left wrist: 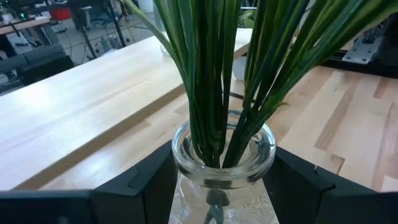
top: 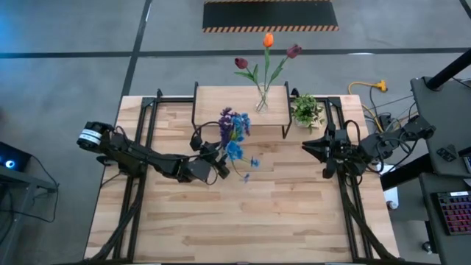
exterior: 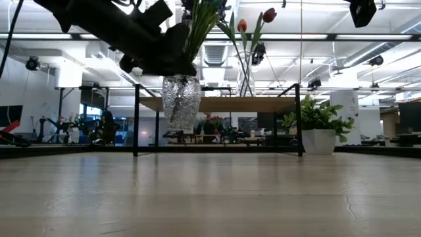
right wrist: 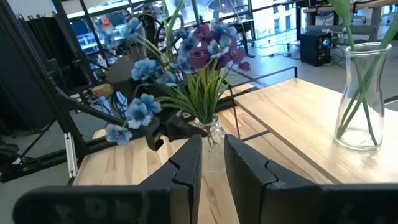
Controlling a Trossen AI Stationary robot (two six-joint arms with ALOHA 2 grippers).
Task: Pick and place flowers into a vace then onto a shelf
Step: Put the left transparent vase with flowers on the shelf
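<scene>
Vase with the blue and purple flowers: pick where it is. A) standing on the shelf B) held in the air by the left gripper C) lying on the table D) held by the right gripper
B: the left gripper clasps the vase, whose base hangs clear of the table in the low view.

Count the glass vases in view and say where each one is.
2. A cut-glass vase with blue and purple flowers is held off the table by the left gripper. A plain vase with tulips stands on the shelf.
</scene>
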